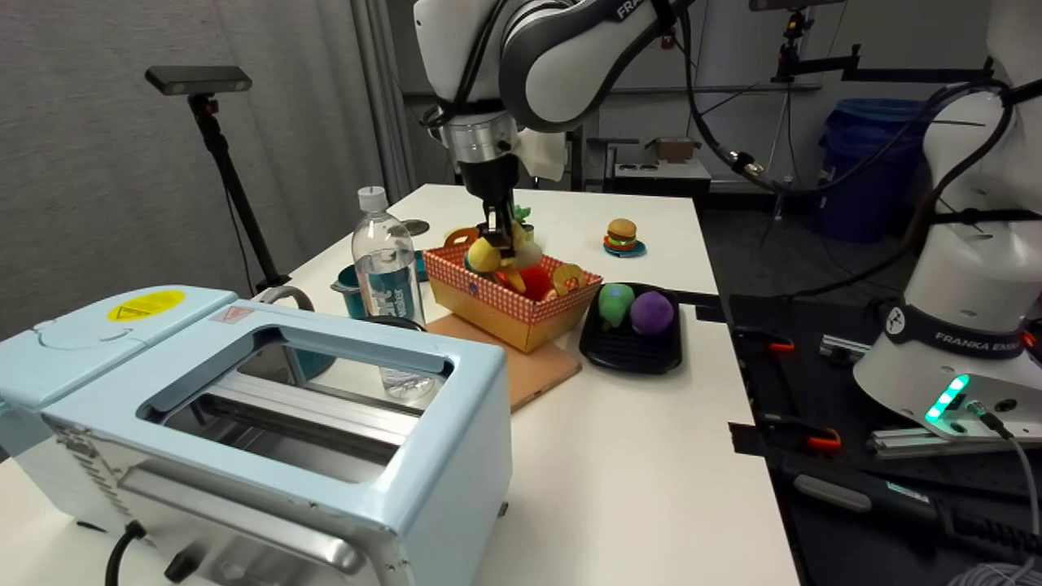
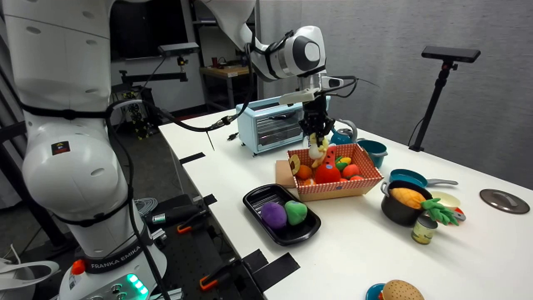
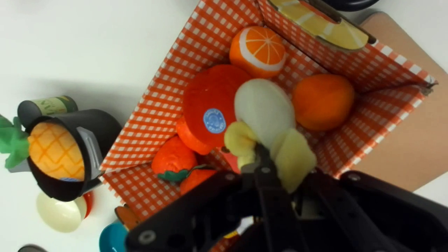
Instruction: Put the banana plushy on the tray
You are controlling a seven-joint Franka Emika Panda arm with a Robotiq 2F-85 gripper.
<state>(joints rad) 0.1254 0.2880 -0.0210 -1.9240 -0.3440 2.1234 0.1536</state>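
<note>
My jaws stand nearly together on one banana plushy (image 3: 269, 120), gripping it by its yellow peel above one basket (image 2: 333, 188); whether it touches anything below I cannot tell. In the wrist view its long axis slants up and slightly left, the smooth, pale, rounded end pointing away from me, the soft yellow flaps beside my jaws. Beneath lie two orange balls (image 3: 323, 101), one with a printed slice, and one round red toy (image 3: 213, 94) with a blue label; smaller red toys (image 3: 173, 157) overlap too much to count. The basket is lined in red-and-white gingham, with one flat tan board (image 3: 395, 143) jutting from under it. Just beside it on the desk (image 2: 354, 241), one glossy black tray (image 2: 270, 195) with a ridged floor carries one purple toy (image 2: 273, 215) and one green toy (image 2: 295, 212). Near the basket stands one black pot (image 2: 393, 212) holding one pineapple (image 2: 406, 198); well apart sits one seeded burger (image 2: 402, 290).
</note>
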